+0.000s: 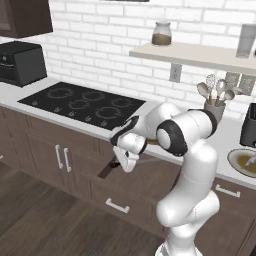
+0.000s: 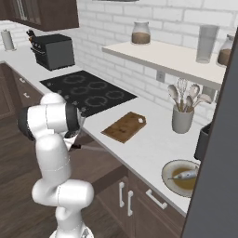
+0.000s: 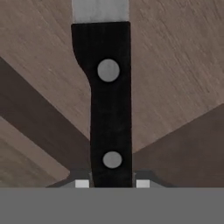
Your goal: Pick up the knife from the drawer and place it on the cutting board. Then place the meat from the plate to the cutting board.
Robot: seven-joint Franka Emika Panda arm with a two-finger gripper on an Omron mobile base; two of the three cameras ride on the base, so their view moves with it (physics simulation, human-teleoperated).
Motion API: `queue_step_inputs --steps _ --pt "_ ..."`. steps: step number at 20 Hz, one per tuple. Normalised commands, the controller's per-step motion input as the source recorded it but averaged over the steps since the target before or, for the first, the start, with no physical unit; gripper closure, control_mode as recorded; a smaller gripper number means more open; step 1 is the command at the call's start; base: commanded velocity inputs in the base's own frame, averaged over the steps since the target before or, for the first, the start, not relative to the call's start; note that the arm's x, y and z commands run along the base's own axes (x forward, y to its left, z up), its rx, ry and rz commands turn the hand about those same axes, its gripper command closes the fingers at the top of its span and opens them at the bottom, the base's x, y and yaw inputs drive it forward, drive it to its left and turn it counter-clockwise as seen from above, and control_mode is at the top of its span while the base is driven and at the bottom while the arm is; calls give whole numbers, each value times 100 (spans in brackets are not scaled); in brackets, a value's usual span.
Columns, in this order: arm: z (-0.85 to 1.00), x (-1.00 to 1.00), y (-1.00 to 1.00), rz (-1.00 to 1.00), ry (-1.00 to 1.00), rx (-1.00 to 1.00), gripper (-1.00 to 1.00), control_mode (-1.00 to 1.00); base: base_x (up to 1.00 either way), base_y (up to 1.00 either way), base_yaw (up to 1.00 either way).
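Observation:
My gripper (image 3: 112,183) is shut on the knife (image 3: 109,100). Its black riveted handle stands between my two fingertips, and the silver blade leaves the top of the hand view. In the right base view the knife (image 2: 90,148) lies level, just above the open drawer (image 2: 109,177), with my gripper (image 2: 74,145) at its handle end. From the left, my gripper (image 1: 121,162) hangs over the drawer (image 1: 106,171). The cutting board (image 2: 124,126) lies bare on the counter beside the cooktop. Farther right, the plate (image 2: 167,181) holds the pale meat (image 2: 184,175).
A black cooktop (image 2: 88,93) lies left of the board. A grey utensil holder (image 2: 182,120) with whisk and spoons stands behind the plate, under a shelf (image 2: 162,56) with jars. A toaster oven (image 2: 54,51) sits at the far left. Cabinet doors (image 1: 60,157) line the counter front.

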Motion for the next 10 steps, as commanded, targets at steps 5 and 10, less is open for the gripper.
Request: queue_step_inputs --steps 5,10 --pt "32 -17 59 -7 4 22 100 -100 0 0 0" --pt "0 -14 84 -13 3 8 100 -100 0 0 0"
